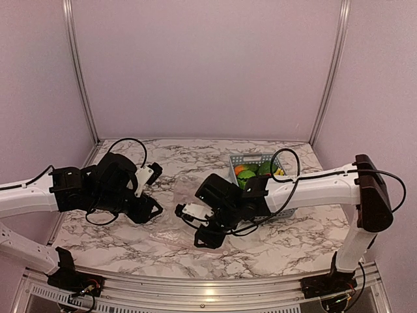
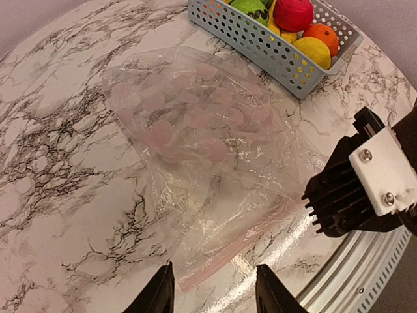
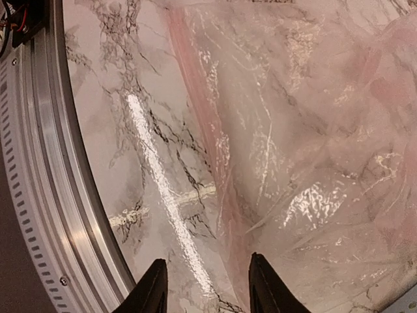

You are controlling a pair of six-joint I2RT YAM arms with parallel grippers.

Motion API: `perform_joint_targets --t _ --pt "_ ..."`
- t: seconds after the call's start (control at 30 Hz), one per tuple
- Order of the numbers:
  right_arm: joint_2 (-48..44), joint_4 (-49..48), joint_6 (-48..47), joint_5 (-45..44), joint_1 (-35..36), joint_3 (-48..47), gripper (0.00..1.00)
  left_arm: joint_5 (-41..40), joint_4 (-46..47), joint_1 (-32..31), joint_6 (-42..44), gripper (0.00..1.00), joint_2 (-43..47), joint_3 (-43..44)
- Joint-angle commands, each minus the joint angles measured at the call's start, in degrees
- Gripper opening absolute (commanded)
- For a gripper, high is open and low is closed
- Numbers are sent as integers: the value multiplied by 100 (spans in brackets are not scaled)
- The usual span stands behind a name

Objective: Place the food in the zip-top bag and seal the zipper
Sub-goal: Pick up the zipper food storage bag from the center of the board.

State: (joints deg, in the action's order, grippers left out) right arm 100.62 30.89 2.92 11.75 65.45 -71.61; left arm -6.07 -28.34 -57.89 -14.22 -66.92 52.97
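The clear zip-top bag (image 2: 195, 130) lies flat and empty on the marble table; it also shows in the right wrist view (image 3: 313, 150) and faintly in the top view (image 1: 172, 218). Its zipper (image 2: 234, 251) is a pinkish strip along the near edge, also seen in the right wrist view (image 3: 208, 143). The food sits in the grey basket (image 2: 260, 49): a red apple (image 2: 293, 12), an orange (image 2: 322, 34), a lemon (image 2: 311, 49) and a green piece (image 2: 251, 5). My left gripper (image 2: 215, 293) is open and empty just short of the zipper. My right gripper (image 3: 208, 287) is open and empty over the zipper.
The basket (image 1: 251, 160) stands at the back right of the table. The metal front rail (image 3: 39, 163) runs close to the bag's mouth. The right gripper's black body (image 2: 352, 195) is near the bag's right corner. Both grippers (image 1: 153, 210) (image 1: 207, 240) flank the bag.
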Motion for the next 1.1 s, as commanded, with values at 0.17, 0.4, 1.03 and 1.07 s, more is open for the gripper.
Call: perform_joint_targets --t 0.17,0.4,1.03,1.07 --pt "851 585 -139 -1622 173 -856 36 -648 155 307 -670 46 905 -426" --pt "902 775 27 -2529 173 -1086 28 -974 -245 348 -533 47 1231 -242" --pt "971 593 -124 -2483 122 -529 41 -840 -340 359 -234 48 1119 60" --pt "998 567 -114 -2480 111 -566 36 -856 -393 365 -199 48 1112 98"
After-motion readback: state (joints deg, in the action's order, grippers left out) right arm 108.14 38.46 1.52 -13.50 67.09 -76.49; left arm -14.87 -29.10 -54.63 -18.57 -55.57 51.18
